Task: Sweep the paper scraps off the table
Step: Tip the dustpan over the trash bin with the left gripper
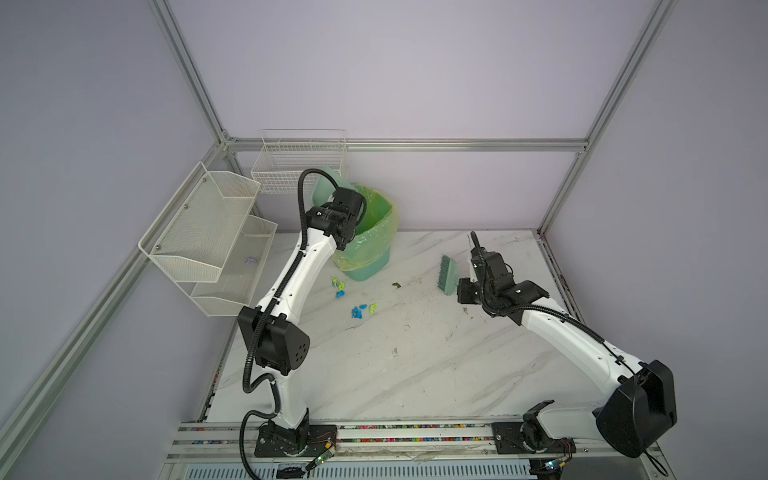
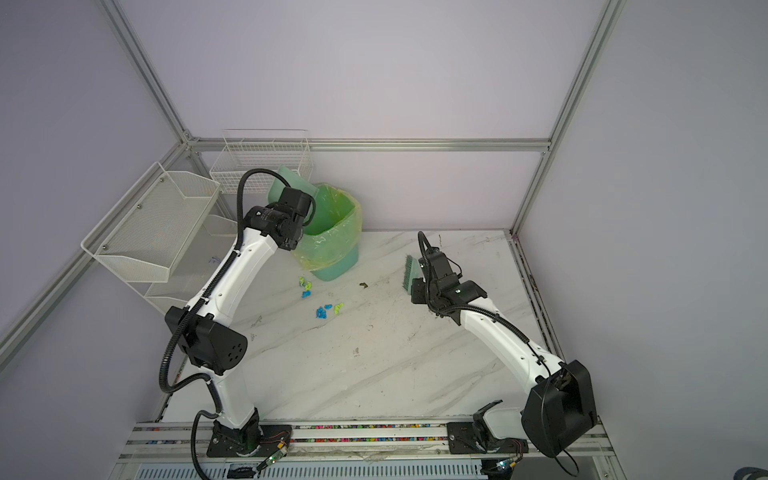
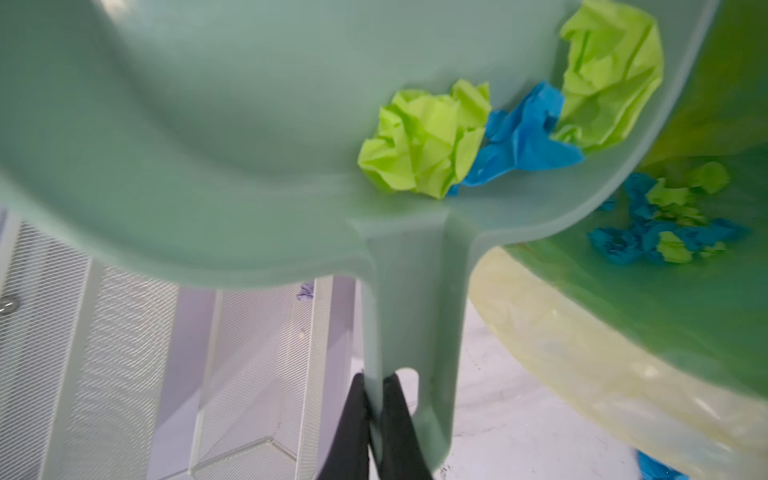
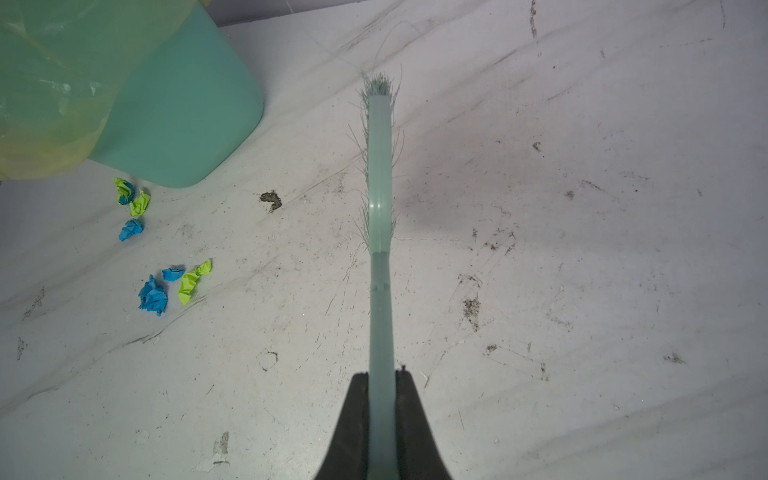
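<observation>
Several blue and lime-green paper scraps (image 1: pixel 357 309) (image 2: pixel 322 311) (image 4: pixel 166 286) lie in two small clusters on the white marble table (image 1: pixel 415 365), in front of a green bin (image 1: pixel 368 268) (image 4: pixel 178 124). My left gripper (image 3: pixel 374 384) is shut on the handle of a pale green dustpan (image 3: pixel 208 124) (image 1: pixel 325 187), held tilted over the bin. Three scraps (image 3: pixel 428 141) rest against the pan's back wall, and more scraps (image 3: pixel 665 232) lie inside the bin. My right gripper (image 4: pixel 381 376) is shut on a green brush (image 4: pixel 380 174) (image 1: pixel 447 274), right of the scraps.
White mesh shelves (image 1: pixel 208 237) and a wire basket (image 1: pixel 299 162) hang at the back left. A dark brownish speck (image 1: pixel 396 285) lies between the bin and the brush. Aluminium rails (image 1: pixel 559 274) edge the table, and the bin's yellow liner (image 3: pixel 582 365) drapes over its rim.
</observation>
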Controlling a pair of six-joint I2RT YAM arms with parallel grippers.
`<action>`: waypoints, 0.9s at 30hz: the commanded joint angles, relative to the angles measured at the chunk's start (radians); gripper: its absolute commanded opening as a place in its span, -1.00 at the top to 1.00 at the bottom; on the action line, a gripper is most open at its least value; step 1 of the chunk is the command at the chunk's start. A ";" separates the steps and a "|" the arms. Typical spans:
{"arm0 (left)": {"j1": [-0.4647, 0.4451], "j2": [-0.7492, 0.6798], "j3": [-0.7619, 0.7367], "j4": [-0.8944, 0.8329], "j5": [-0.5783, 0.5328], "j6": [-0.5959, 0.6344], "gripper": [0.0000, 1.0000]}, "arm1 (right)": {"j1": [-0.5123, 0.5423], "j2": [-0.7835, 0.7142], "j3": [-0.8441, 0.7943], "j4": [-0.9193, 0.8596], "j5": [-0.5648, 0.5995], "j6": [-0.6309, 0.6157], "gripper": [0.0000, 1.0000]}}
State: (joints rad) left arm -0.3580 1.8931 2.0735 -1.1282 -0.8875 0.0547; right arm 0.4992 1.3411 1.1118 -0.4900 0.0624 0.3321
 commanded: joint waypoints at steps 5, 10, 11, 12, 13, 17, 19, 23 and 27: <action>-0.036 -0.039 -0.155 0.302 -0.323 0.197 1.00 | -0.003 -0.041 -0.046 0.056 -0.008 0.008 1.00; -0.056 -0.053 -0.252 0.574 -0.454 0.451 1.00 | -0.003 -0.070 -0.071 0.080 -0.019 0.007 1.00; -0.058 -0.060 -0.285 0.647 -0.469 0.520 1.00 | -0.003 -0.074 -0.075 0.085 -0.021 0.006 1.00; -0.062 -0.069 -0.328 0.751 -0.482 0.606 1.00 | -0.003 -0.080 -0.080 0.088 -0.024 0.005 1.00; -0.065 -0.079 -0.368 0.861 -0.490 0.687 1.00 | -0.003 -0.085 -0.083 0.090 -0.025 0.002 1.00; -0.082 -0.111 -0.517 1.360 -0.501 1.073 1.00 | -0.004 -0.107 -0.106 0.108 -0.029 -0.001 1.00; -0.085 -0.101 -0.549 1.578 -0.513 1.247 1.00 | -0.003 -0.114 -0.115 0.115 -0.038 -0.001 1.00; -0.094 -0.081 -0.507 1.533 -0.537 1.233 1.00 | -0.003 -0.120 -0.121 0.119 -0.044 -0.005 1.00; -0.113 -0.076 -0.455 1.393 -0.541 1.150 1.00 | -0.004 -0.130 -0.121 0.119 -0.047 -0.012 1.00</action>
State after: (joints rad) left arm -0.4561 1.8473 1.5597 0.2504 -1.3960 1.1980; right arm 0.4992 1.2415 0.9943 -0.4038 0.0185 0.3290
